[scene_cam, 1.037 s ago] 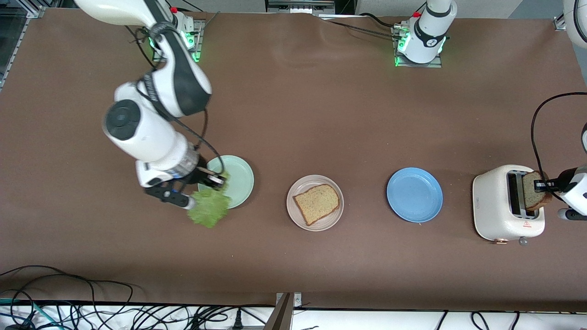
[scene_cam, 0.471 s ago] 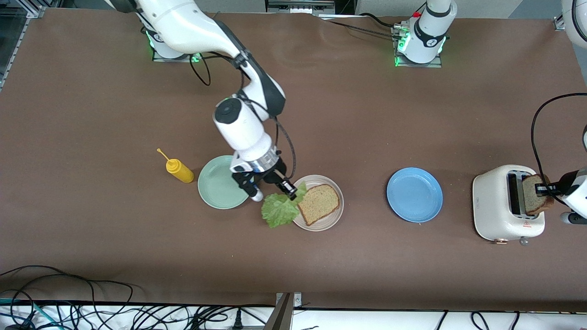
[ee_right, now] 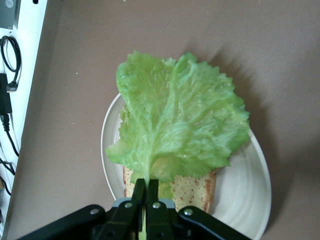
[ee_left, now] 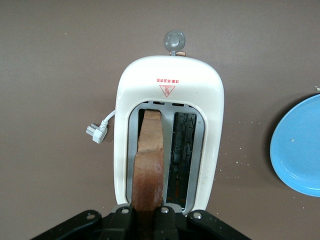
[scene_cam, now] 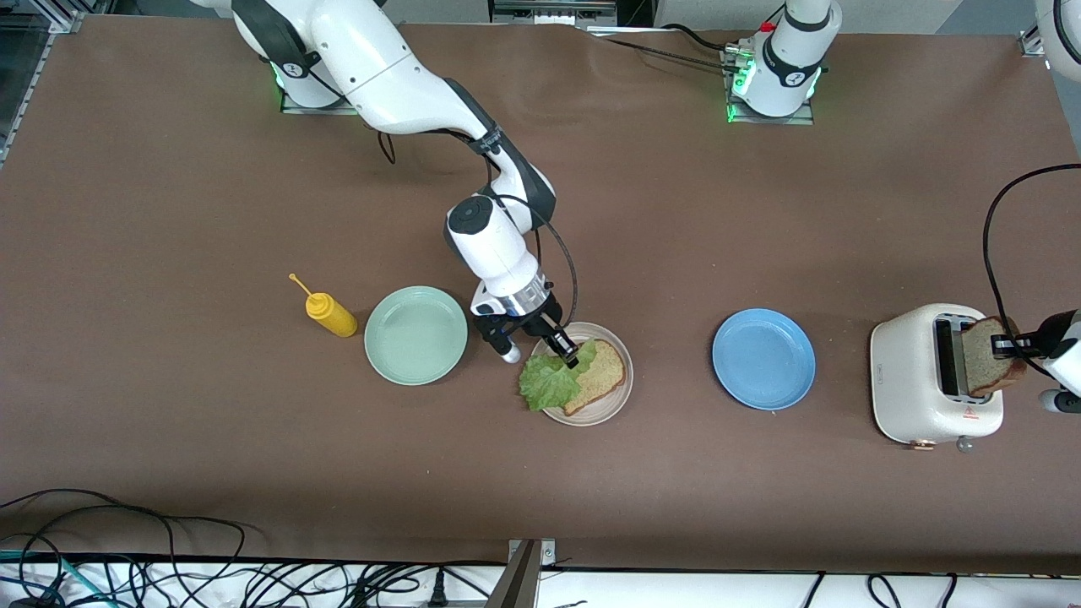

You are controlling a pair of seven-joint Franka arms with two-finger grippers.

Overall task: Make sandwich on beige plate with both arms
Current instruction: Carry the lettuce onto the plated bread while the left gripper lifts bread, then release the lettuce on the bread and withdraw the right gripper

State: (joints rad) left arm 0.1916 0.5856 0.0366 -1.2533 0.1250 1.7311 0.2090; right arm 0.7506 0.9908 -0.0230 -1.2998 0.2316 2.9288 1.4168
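**Inspector A:** We start at the right arm's end of the bench. A yellow squeeze bottle (scene_cam: 330, 314) lies on its side beside the mint-green plate (scene_cam: 415, 335), which carries nothing. Neither is engaged.

**Inspector B:** Next, the beige plate (scene_cam: 610, 409), roughly mid-bench. One bread slice (scene_cam: 601, 378) lies flat on it. The right gripper (scene_cam: 571, 355) hangs over the plate, its fingers (ee_right: 145, 197) pressed together on the stem end of the lettuce leaf (scene_cam: 553, 382). The leaf droops over part of the slice and past the plate rim on the side toward the mint-green plate.

**Inspector A:** We judge the step in hand to be laying the lettuce on the first slice. The next move calls for carrying the leaf further over the bread, lowering it, then parting the fingers so that it rests on the slice and not across the rim.

**Inspector B:** Onward: the blue plate (scene_cam: 763, 358), bare, then the white toaster (scene_cam: 916, 376) toward the left arm's end.

**Inspector A:** The left gripper (scene_cam: 1005, 344) is over the toaster, fingers (ee_left: 165, 217) pinching the second bread slice (scene_cam: 984, 356), whose far end appears in the wrist view still to be in one slot.

**Inspector B:** Our judgement: that slice must come clear of the slot and be carried to the beige plate, to go on only after the lettuce is down and the right arm is out of the way.
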